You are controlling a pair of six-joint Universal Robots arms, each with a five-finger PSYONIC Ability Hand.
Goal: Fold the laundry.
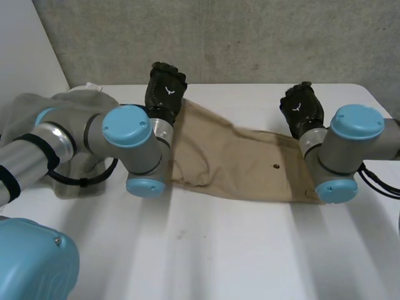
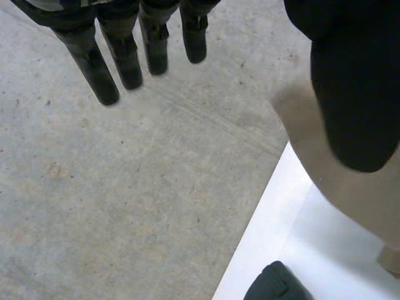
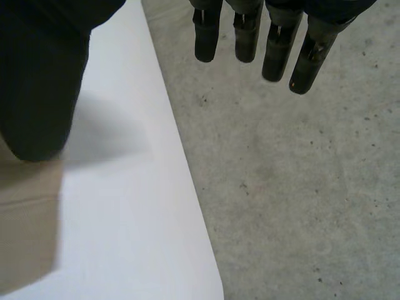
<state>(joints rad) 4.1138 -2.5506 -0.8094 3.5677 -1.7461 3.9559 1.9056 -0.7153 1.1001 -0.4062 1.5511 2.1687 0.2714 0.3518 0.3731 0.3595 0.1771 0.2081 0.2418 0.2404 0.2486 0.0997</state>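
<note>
I read a tan cloth (image 1: 237, 159) spread out over the white surface (image 1: 237, 250) with its far left corner raised, and I take it as the reference for all positions. The left hand (image 1: 165, 87) sits at the cloth's far left corner. The right hand (image 1: 301, 107) sits at its far right corner. In the left wrist view, the fingers (image 2: 94, 69) are straight and held well apart from the thumb (image 2: 353, 94). The fingers reach past the cloth over grey concrete (image 2: 125, 187), the thumb hangs over the cloth, and nothing is gripped. The right wrist view shows the same condition: straight fingers (image 3: 247, 31) out beyond the surface's edge, thumb (image 3: 40, 81) over a corner of the cloth, and no hold on anything. I cannot tell whether either thumb touches the cloth. A small dark spot (image 1: 275, 167) marks the cloth near its right end. A heap of grey laundry (image 1: 81, 103) lies just left of the cloth, partly behind the left arm (image 1: 69, 140).
</note>
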